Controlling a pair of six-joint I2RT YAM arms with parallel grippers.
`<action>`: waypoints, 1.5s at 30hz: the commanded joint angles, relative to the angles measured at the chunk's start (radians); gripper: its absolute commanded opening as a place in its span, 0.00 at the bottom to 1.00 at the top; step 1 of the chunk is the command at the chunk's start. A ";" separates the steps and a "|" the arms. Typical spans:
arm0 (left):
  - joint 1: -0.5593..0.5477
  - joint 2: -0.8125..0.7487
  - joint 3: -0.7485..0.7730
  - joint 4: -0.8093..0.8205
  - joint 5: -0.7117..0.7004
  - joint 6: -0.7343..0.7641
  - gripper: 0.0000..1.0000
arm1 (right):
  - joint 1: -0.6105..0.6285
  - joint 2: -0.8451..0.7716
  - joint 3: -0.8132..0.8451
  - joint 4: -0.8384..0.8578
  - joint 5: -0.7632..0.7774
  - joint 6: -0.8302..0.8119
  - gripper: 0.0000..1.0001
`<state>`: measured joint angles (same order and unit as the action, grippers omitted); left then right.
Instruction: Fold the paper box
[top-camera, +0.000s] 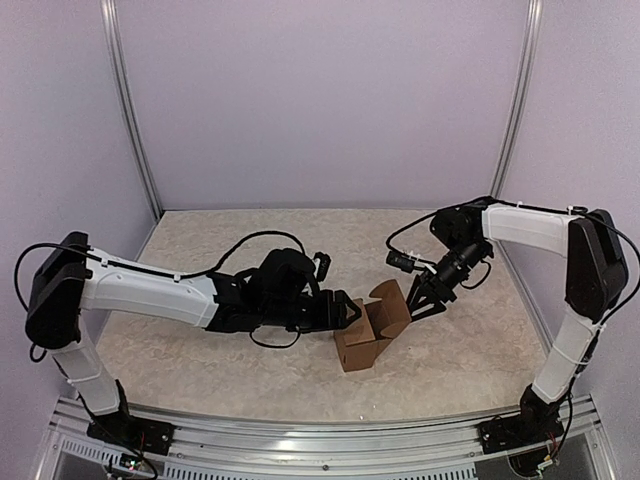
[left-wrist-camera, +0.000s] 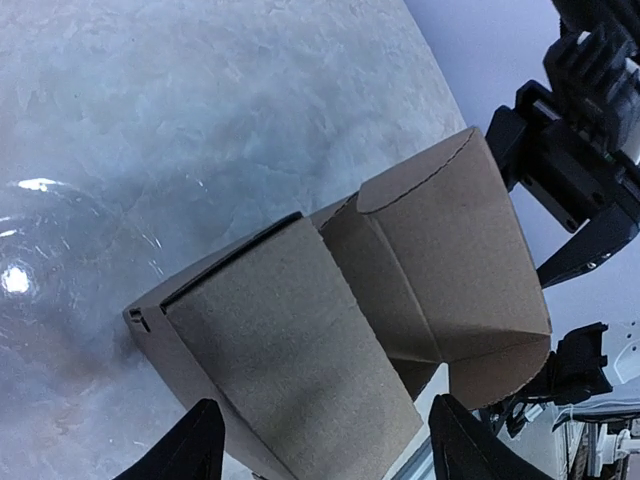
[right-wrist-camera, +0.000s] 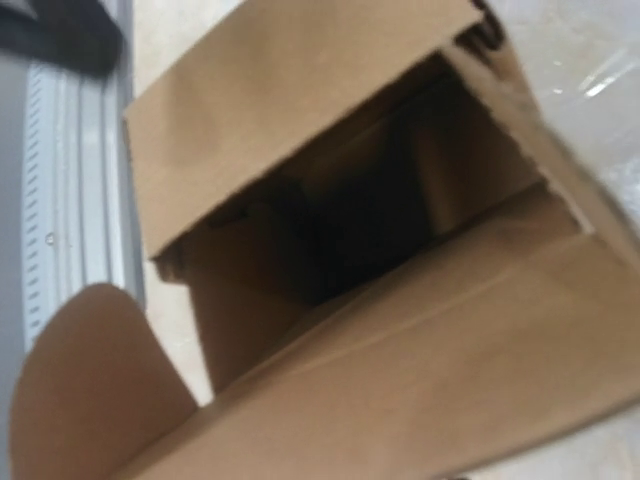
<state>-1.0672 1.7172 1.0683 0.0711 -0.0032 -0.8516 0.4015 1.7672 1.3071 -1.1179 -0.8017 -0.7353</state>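
Note:
The paper box (top-camera: 362, 340) is a small brown carton standing on the table between both arms, its top open and a rounded lid flap (top-camera: 390, 303) raised. My left gripper (top-camera: 345, 312) sits at the box's left side. In the left wrist view its fingers (left-wrist-camera: 200, 445) straddle the box's near face (left-wrist-camera: 300, 350), spread wide, with a sliver of gap on the right. My right gripper (top-camera: 419, 302) is open beside the lid flap (left-wrist-camera: 450, 260), its fingers (left-wrist-camera: 595, 240) apart behind it. The right wrist view looks into the hollow box (right-wrist-camera: 360, 220); its own fingers do not show.
A pale marbled tabletop (top-camera: 250, 240) is enclosed by light walls with metal posts (top-camera: 130, 110) at the back corners. An aluminium rail (top-camera: 320, 440) runs along the near edge by the arm bases.

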 joint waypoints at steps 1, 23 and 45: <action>0.000 0.077 0.074 -0.097 0.026 -0.114 0.66 | -0.017 -0.045 -0.029 0.049 0.061 0.052 0.53; -0.122 0.516 0.729 -0.526 -0.144 0.265 0.48 | -0.385 -0.357 -0.284 -0.073 0.364 -0.116 0.53; -0.261 0.600 0.841 -0.393 -0.104 0.578 0.68 | -0.495 -0.467 -0.349 -0.069 0.288 -0.268 0.56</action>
<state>-1.3132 2.3127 1.9362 -0.3420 -0.1352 -0.3420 -0.0818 1.3163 0.9524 -1.1732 -0.4770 -0.9371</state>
